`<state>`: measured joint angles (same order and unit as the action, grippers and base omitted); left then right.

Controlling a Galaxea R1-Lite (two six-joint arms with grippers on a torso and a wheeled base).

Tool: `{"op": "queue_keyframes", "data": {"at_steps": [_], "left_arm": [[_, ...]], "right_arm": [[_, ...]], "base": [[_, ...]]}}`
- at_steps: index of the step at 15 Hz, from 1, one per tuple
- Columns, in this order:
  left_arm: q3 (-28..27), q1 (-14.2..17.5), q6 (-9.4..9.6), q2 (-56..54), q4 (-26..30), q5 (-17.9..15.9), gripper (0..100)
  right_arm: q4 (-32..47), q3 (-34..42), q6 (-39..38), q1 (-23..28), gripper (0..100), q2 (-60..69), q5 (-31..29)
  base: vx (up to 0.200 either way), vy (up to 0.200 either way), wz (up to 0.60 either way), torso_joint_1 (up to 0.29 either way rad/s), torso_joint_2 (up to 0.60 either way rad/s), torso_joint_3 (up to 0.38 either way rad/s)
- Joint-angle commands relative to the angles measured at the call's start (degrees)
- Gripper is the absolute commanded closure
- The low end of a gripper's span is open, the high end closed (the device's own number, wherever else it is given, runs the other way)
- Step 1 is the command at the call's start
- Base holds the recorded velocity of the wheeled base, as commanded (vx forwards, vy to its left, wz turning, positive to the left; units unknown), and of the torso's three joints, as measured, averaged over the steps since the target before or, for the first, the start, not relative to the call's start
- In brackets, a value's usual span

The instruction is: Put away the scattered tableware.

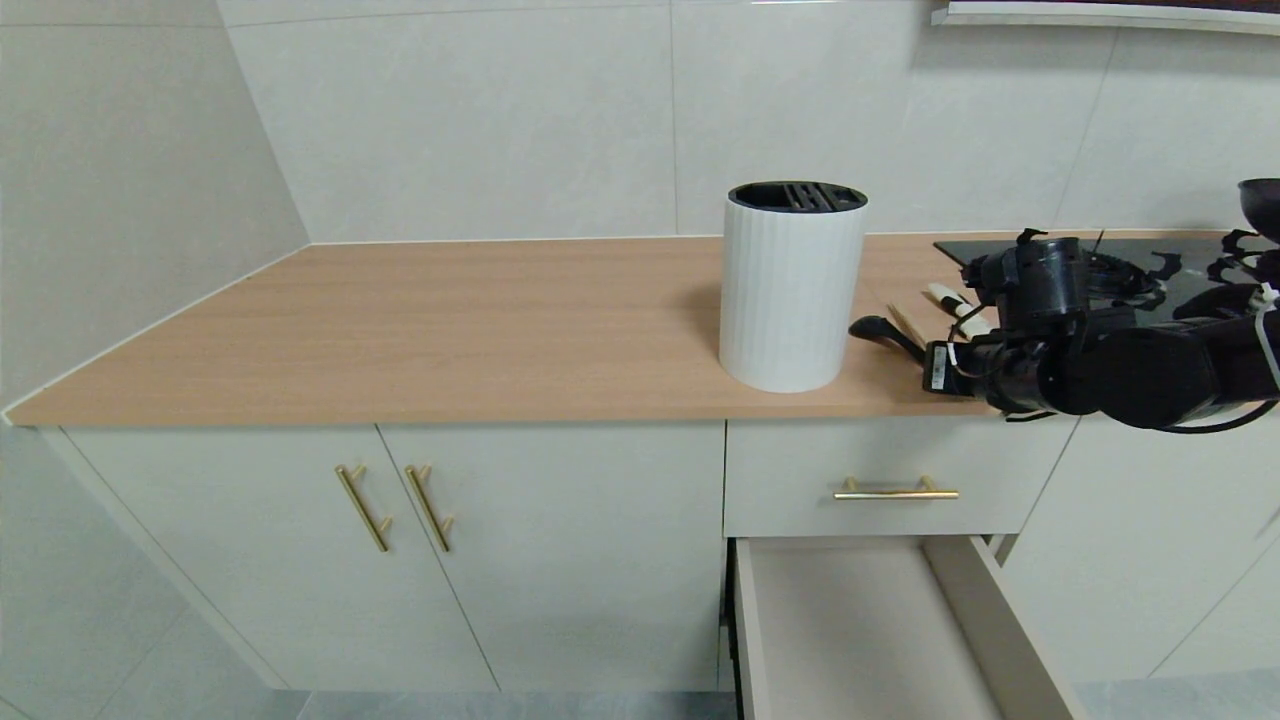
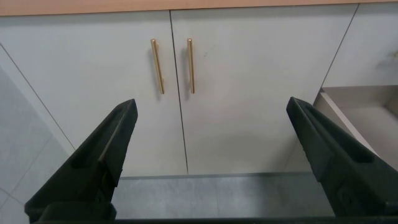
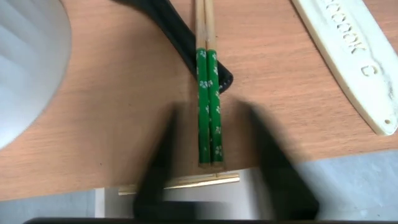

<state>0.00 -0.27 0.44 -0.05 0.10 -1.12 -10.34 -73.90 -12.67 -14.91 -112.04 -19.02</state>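
Chopsticks (image 3: 208, 106) lie paired on the table (image 1: 450, 320) near its edge, right of the holder (image 1: 792, 285). The right pincer (image 3: 214, 115) straddles them, closing; the left pincer (image 2: 211, 112) is released. They are likely light, stiff and slippery, so pinch both at the green ends.

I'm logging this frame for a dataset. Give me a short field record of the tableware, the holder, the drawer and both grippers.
holder: white holder, upright on counter
chopsticks: green-ended chopsticks, lying over black utensil
white utensil: flat, apart from the chopsticks
right gripper: closing, straddling the chopsticks
left gripper: open, facing cabinet doors
drawer: lower drawer open
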Motion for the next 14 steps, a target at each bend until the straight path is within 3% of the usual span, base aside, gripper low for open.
{"op": "queue_keyframes", "data": {"at_steps": [1,6,9,14], "left_arm": [[0.0,0.0,0.0,0.0,0.0,0.0,0],[0.0,0.0,0.0,0.0,0.0,0.0,0],[0.0,0.0,0.0,0.0,0.0,0.0,0],[-0.1,0.0,0.0,0.0,0.0,0.0,0]], "right_arm": [[-0.2,0.1,0.0,0.0,100,0.3,-0.1],[0.3,0.8,-0.3,-0.1,100,2.4,0.1],[1.4,5.8,-0.2,-0.8,100,11.0,0.3],[18.2,11.0,-0.3,-5.1,100,29.3,3.5]], "base": [[0.0,0.0,0.0,0.0,0.0,0.0],[0.0,0.0,0.0,0.0,0.0,0.0],[0.0,0.0,0.0,0.0,0.0,0.0],[0.0,0.0,0.0,0.0,0.0,0.0]]}}
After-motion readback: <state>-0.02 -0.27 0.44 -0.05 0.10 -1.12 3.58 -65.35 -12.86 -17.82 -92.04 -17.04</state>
